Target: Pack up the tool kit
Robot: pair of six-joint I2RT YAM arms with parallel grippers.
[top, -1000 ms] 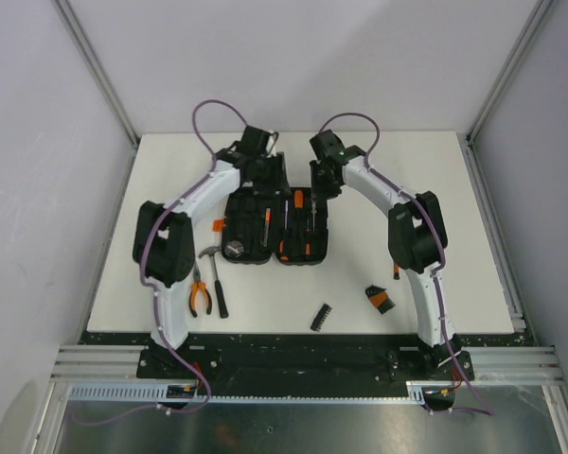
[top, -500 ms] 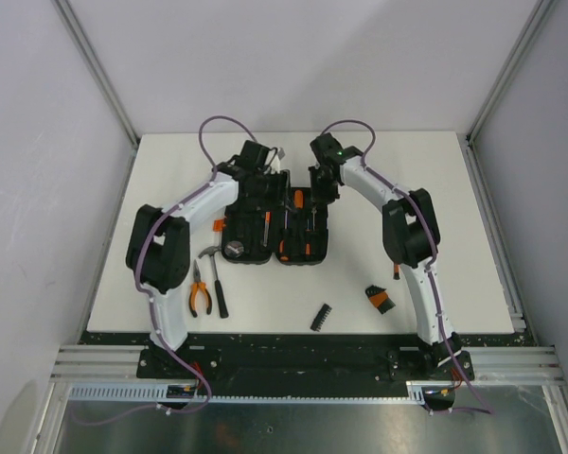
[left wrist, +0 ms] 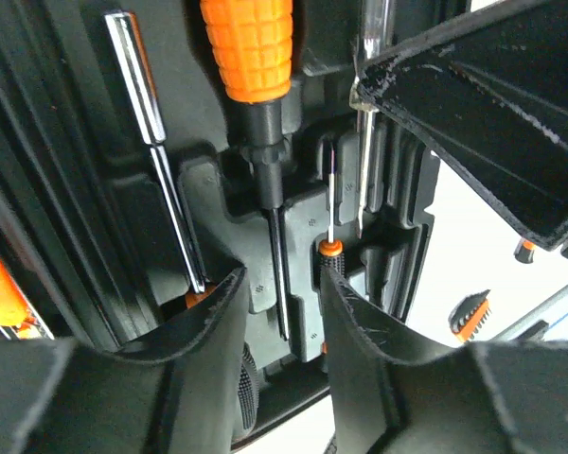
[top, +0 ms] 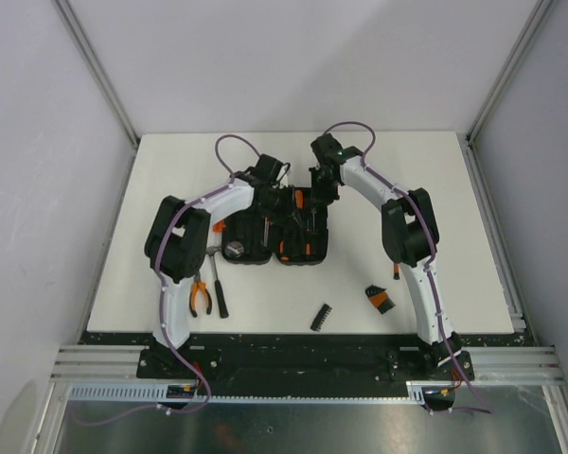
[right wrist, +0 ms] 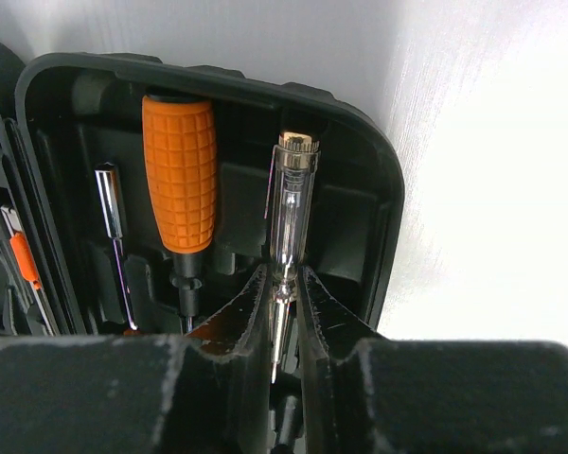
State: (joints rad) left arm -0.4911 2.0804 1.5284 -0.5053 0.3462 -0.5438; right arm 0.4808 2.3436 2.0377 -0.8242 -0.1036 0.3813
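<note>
The black tool case (top: 265,260) lies open mid-table with tools in its moulded slots. My right gripper (right wrist: 282,279) is shut on the thin end of a clear, chrome-capped tester screwdriver (right wrist: 290,203), which lies along the right slot of the case (right wrist: 383,189) beside an orange-handled screwdriver (right wrist: 178,184). In the top view this gripper (top: 320,189) sits over the case's far right corner. My left gripper (left wrist: 282,284) is open and empty, close above the case interior (left wrist: 298,222), its fingers straddling the black shaft of the orange-handled screwdriver (left wrist: 248,47). In the top view it (top: 282,197) is over the case's far middle.
Orange-handled pliers (top: 200,295) and a hammer (top: 215,274) lie left of the case. A black bit strip (top: 321,317) and a black-and-orange bit holder (top: 380,299) lie near the front right. White walls and metal rails enclose the table.
My left gripper has moved down and toward the front, from the case's far edge to over its middle. My right gripper has shifted only slightly and has just closed on the tester.
</note>
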